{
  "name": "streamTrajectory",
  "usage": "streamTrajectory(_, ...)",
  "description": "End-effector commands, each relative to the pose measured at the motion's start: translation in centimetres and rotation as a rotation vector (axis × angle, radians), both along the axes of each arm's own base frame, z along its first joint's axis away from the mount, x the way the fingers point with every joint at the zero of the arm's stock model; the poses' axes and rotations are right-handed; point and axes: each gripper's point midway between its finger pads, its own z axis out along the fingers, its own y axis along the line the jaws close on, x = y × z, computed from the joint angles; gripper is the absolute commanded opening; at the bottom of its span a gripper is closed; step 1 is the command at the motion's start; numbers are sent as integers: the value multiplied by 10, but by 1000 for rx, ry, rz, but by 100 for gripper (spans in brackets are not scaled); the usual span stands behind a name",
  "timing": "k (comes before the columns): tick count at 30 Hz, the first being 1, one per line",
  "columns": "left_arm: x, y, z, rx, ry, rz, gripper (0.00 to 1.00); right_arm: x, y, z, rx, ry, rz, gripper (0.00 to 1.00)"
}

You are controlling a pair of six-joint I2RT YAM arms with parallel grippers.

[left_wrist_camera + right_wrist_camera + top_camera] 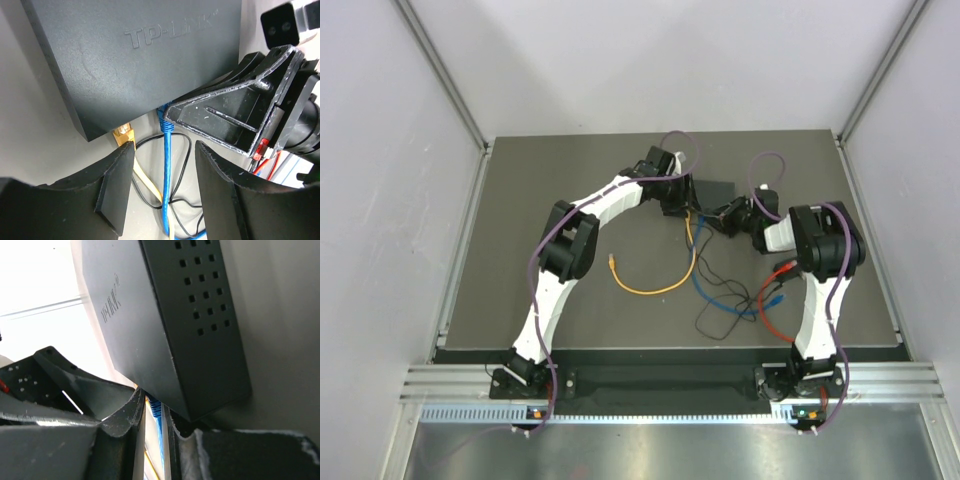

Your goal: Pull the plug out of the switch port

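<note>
The switch (715, 190) (135, 60) (170, 325) is a flat black box lying at the back middle of the dark table. A blue plug (165, 122) (156, 409) sits in a port on its near edge, and a yellow plug (123, 135) sits in a port beside it. My right gripper (725, 215) (156, 402) has its two fingers pressed in on the blue plug, right at the switch's edge. My left gripper (678, 205) (164, 150) hovers open just in front of the ports, astride the blue and yellow cables, gripping nothing.
A yellow cable (650, 288), a blue cable (720, 295), a thin black wire (715, 320) and red cables (775, 300) lie looped on the table in front of the switch. Grey walls close in the table on both sides and at the back.
</note>
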Motion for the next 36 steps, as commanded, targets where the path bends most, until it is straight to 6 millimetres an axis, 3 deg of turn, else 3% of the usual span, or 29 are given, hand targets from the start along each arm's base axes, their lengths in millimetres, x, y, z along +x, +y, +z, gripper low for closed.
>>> streamTrajectory(1, 1, 4, 3, 19, -24, -10, 57, -25, -10, -48, -147, 189, -9, 0)
streamTrajectory(7, 4, 4, 11, 18, -42, -13, 57, -32, -7, -54, -163, 221, 58, 0)
streamTrajectory(14, 19, -14, 53, -36, -142, -17, 55, -40, 0, -52, -188, 190, 182, 0)
streamTrajectory(20, 26, -22, 71, 12, -301, -29, 56, -60, 5, -53, -175, 183, 284, 0)
streamTrajectory(26, 28, -13, 64, 181, -428, -78, 57, -80, 0, -53, -148, 190, 374, 0)
streamTrajectory(31, 25, 19, 52, 397, -484, -66, 58, -88, -12, -51, -170, 172, 437, 0)
streamTrajectory(36, 13, 29, 63, 448, -535, -127, 58, -93, -19, -51, -161, 183, 471, 0)
